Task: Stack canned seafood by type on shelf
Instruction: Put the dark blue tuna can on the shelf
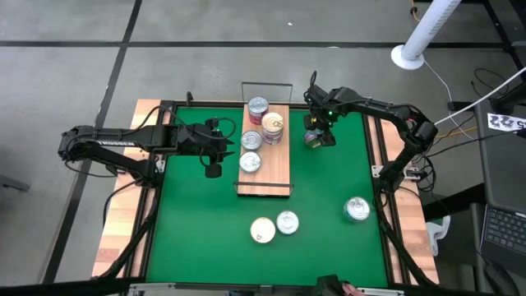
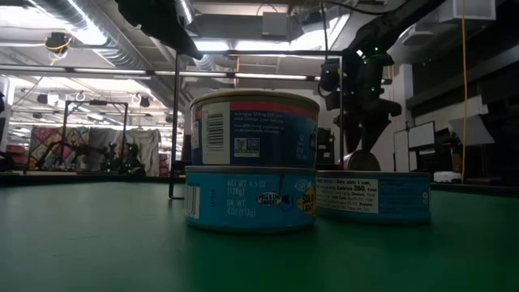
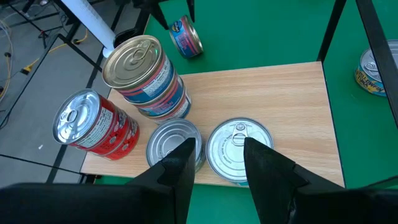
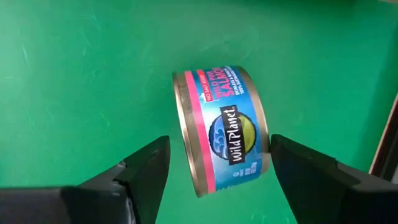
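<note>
The long light-brown wood-grain shelf [image 1: 265, 174] at frame centre holds four stacks of round metal tins [image 1: 251, 162]. Four tins, two of them stacked, stand at lower centre and right on the green mat [image 1: 329, 205] — roughly half done.

The right gripper [image 1: 316, 134], fingers spread, straddles a tipped pink-and-blue salmon tin [image 4: 221, 138]. The left gripper [image 1: 215, 146] hovers part-open, empty, beside the shelf.

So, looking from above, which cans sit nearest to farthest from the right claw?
From the right claw:
1. Salmon tin, on its edge on the mat right under the claw.
2. Gold-topped can, on the shelf.
3. Large silver can, near the mat's right edge.
</note>
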Tool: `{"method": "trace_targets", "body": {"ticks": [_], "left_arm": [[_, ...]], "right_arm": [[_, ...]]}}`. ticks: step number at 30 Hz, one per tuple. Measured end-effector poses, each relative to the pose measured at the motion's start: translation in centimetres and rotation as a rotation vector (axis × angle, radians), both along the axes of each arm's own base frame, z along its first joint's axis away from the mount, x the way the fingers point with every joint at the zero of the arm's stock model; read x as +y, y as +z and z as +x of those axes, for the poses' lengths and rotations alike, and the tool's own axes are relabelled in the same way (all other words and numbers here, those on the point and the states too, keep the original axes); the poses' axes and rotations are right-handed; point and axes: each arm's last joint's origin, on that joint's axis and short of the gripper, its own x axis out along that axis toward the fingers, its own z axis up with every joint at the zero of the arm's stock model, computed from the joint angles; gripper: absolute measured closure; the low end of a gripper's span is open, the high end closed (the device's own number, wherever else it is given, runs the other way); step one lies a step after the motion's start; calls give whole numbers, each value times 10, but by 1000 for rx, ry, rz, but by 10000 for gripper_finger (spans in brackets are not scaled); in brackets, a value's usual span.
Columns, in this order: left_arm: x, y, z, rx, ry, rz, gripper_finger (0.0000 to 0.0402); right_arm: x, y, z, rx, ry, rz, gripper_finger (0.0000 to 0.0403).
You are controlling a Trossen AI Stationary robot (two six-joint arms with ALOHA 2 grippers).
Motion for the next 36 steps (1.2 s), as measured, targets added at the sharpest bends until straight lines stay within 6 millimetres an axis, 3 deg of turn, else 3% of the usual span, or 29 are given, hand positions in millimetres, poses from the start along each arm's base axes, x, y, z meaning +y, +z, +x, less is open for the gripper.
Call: {"method": "trace_targets", "body": {"ticks": [30, 36], "left_arm": [[0, 0, 0, 0, 0, 0, 270], [0, 0, 0, 0, -1, 0, 270]], "right_arm": [[-2, 0, 4, -44, -29, -14, 127], [-6, -8, 8, -32, -29, -19, 127]]}}
